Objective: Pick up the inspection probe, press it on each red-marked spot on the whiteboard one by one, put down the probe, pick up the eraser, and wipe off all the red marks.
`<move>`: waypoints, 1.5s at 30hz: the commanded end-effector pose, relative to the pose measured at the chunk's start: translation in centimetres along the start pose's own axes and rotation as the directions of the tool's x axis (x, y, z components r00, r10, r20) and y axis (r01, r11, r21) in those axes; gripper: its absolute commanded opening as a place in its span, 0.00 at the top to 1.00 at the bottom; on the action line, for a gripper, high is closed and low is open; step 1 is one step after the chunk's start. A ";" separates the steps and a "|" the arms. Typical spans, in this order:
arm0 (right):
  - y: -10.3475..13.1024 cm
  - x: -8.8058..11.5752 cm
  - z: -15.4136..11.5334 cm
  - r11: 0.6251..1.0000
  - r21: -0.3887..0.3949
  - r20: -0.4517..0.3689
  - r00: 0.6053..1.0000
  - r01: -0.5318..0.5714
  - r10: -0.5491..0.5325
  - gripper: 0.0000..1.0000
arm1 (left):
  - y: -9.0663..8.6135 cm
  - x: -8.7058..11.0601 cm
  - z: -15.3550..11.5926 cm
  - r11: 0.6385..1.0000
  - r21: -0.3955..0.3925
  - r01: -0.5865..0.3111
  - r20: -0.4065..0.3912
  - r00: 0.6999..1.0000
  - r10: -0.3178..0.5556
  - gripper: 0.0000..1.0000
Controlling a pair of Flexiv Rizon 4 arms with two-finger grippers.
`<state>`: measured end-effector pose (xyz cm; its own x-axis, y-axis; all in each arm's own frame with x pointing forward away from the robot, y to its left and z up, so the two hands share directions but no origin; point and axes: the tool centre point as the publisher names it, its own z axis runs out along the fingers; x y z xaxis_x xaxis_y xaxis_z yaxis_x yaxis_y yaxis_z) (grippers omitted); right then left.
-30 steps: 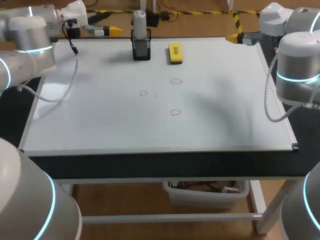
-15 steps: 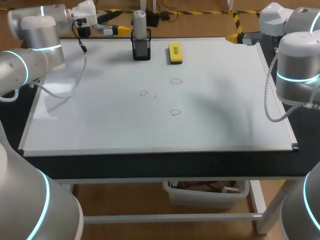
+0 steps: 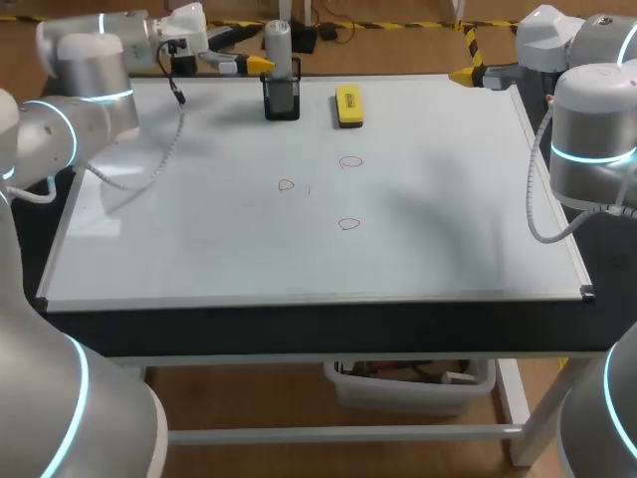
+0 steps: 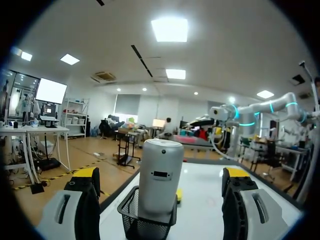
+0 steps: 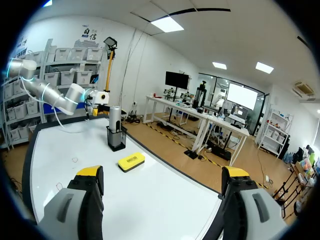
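Observation:
The inspection probe [image 3: 277,43], a grey-white cylinder, stands upright in a black mesh holder [image 3: 282,99] at the whiteboard's [image 3: 448,199] far edge. My left gripper [image 3: 253,63] is open just left of the probe, level with its upper part. In the left wrist view the probe [image 4: 160,176] stands ahead between the yellow-tipped fingers [image 4: 84,178], untouched. A yellow eraser [image 3: 348,105] lies right of the holder. Three small red marks [image 3: 350,161] [image 3: 287,184] [image 3: 348,224] sit mid-board. My right gripper [image 3: 472,74] is open at the far right corner, holding nothing.
In the right wrist view the eraser [image 5: 131,161], the holder [image 5: 116,139] and probe lie well ahead of the fingers [image 5: 89,176]. The whiteboard's metal frame [image 3: 318,298] runs along the near edge. A cable hangs from my left arm [image 3: 95,95] over the board.
My left arm has swung to the right along the far edge, bringing its open gripper up beside the probe. The right arm has stayed still.

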<state>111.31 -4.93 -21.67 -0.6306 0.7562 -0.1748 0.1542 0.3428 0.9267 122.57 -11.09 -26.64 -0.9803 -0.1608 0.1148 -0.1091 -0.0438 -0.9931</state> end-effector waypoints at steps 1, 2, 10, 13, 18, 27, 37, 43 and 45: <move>0.0 0.0 0.0 1.000 0.002 -0.001 1.000 0.000 0.000 0.00 | 0.4 -0.5 0.9 1.000 0.007 0.003 -0.117 0.993 -0.002 0.00; 0.0 0.0 0.0 1.000 0.002 -0.001 1.000 0.000 0.000 0.00 | 0.4 -0.4 1.1 1.000 0.011 0.003 -0.119 0.993 -0.002 0.00; 0.0 0.0 0.0 1.000 0.002 -0.001 1.000 0.000 0.000 0.00 | 0.7 0.0 2.6 1.000 -0.011 -0.008 -0.123 0.992 0.006 0.00; 0.0 0.0 0.0 1.000 0.002 -0.001 1.000 0.000 0.000 0.00 | 0.6 0.3 3.2 1.000 -0.009 -0.005 -0.127 0.992 0.004 0.00; 0.0 0.0 0.0 1.000 0.002 -0.001 1.000 0.000 0.000 0.00 | 0.8 0.3 4.0 1.000 -0.007 -0.002 -0.126 0.992 0.001 0.00; 0.0 0.0 0.0 1.000 0.002 -0.001 1.000 0.000 0.000 0.00 | 1.0 -0.1 4.6 1.000 -0.009 -0.005 -0.126 0.992 0.004 0.00; 0.0 0.0 0.0 1.000 0.002 -0.001 1.000 0.000 0.000 0.00 | 1.1 -0.7 4.9 1.000 -0.014 -0.007 -0.127 0.992 0.005 0.00; 0.0 0.0 0.0 1.000 0.002 -0.001 1.000 0.000 0.000 0.00 | 1.0 -0.9 4.8 1.000 -0.014 -0.011 -0.126 0.992 0.009 0.10; 0.0 0.0 0.0 1.000 0.002 -0.001 1.000 0.000 0.000 0.00 | 1.0 -0.9 4.7 1.000 -0.016 -0.011 -0.125 0.992 0.009 0.14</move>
<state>111.31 -4.93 -21.67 -0.6306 0.7562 -0.1748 0.1542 0.3428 0.9267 123.26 -15.65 -27.24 -0.9815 -0.1626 0.1015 -0.0991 -0.0232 -0.9948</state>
